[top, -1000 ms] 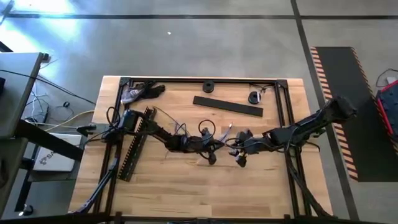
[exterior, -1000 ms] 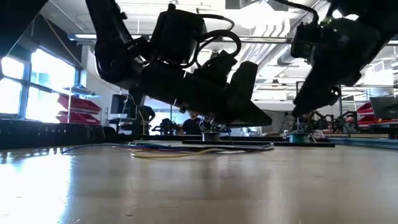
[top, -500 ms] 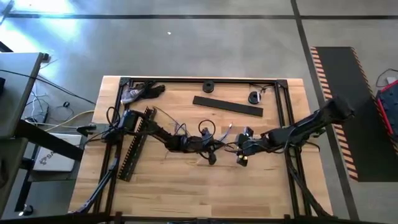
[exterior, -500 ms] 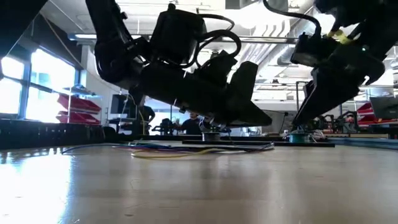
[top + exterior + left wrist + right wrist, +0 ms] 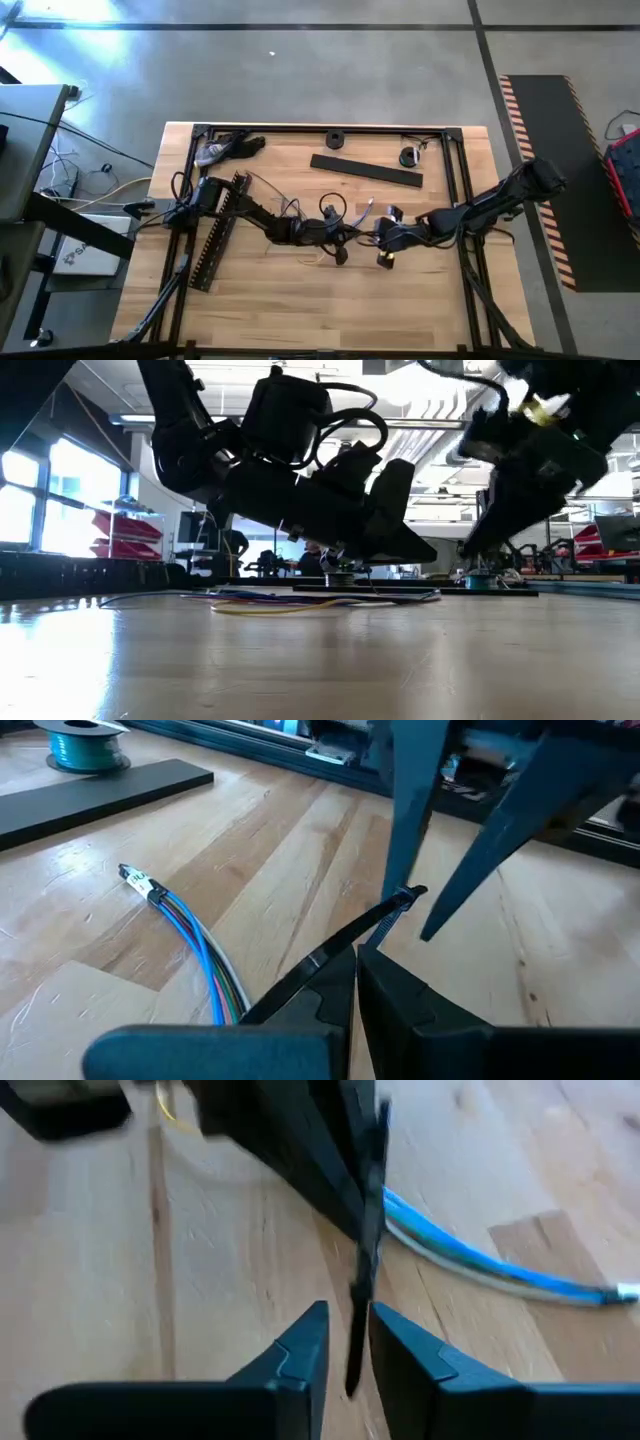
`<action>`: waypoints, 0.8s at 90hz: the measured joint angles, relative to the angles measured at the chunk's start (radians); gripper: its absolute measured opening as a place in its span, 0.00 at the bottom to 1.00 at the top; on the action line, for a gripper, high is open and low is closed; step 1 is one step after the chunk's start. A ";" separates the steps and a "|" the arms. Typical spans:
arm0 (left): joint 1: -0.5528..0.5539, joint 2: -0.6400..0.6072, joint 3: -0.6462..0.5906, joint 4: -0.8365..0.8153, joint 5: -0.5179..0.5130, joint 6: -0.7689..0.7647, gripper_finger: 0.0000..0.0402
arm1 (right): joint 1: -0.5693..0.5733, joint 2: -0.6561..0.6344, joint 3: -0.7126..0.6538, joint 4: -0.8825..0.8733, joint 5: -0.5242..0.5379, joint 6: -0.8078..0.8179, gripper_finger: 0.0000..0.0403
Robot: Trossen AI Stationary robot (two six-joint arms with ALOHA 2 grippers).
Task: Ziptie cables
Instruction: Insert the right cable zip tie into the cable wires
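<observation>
The cables (image 5: 195, 945), a bundle of thin blue, white and brown wires, lie loose on the wooden table (image 5: 300, 300) beside my grippers, also in the low view (image 5: 300, 600). My left gripper (image 5: 335, 240) hovers at mid-table, shut on a black zip tie (image 5: 370, 925). My right gripper (image 5: 380, 243) faces it from the right. It is open, with a finger on either side of the tie's free end (image 5: 362, 1280). I cannot tell whether the fingers touch the tie. My left gripper pinches the zip tie between its two fingers (image 5: 400, 995), near one end of the strip (image 5: 325, 960). The tie sticks out forward past the fingertips, slanting up, clear of the table, with its head (image 5: 405, 900) in the air.
A long black slotted strip (image 5: 215, 240) lies at the table's left, a flat black bar (image 5: 365, 170) at the back. A teal spool (image 5: 88, 745) and a round black part (image 5: 334, 140) stand near the far edge. A black frame (image 5: 320, 128) borders the table.
My right arm has drawn a little toward the table's left and its wrist has turned, bringing its fingers around the zip tie's free end. My left gripper and the cables have stayed where they were.
</observation>
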 joint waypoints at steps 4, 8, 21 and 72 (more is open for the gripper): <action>0.000 0.000 0.000 0.000 0.000 0.000 0.00 | 0.000 0.000 0.008 -0.013 0.000 -0.007 0.10; 0.000 0.000 0.000 0.000 0.000 0.000 0.00 | 0.000 0.000 0.016 -0.024 0.000 -0.010 0.08; 0.000 0.000 0.000 -0.002 0.003 0.000 0.00 | 0.000 0.000 0.024 -0.075 0.000 -0.008 0.01; -0.014 0.000 0.023 -0.011 0.017 0.144 0.29 | -0.036 0.000 0.024 0.011 -0.103 0.156 0.00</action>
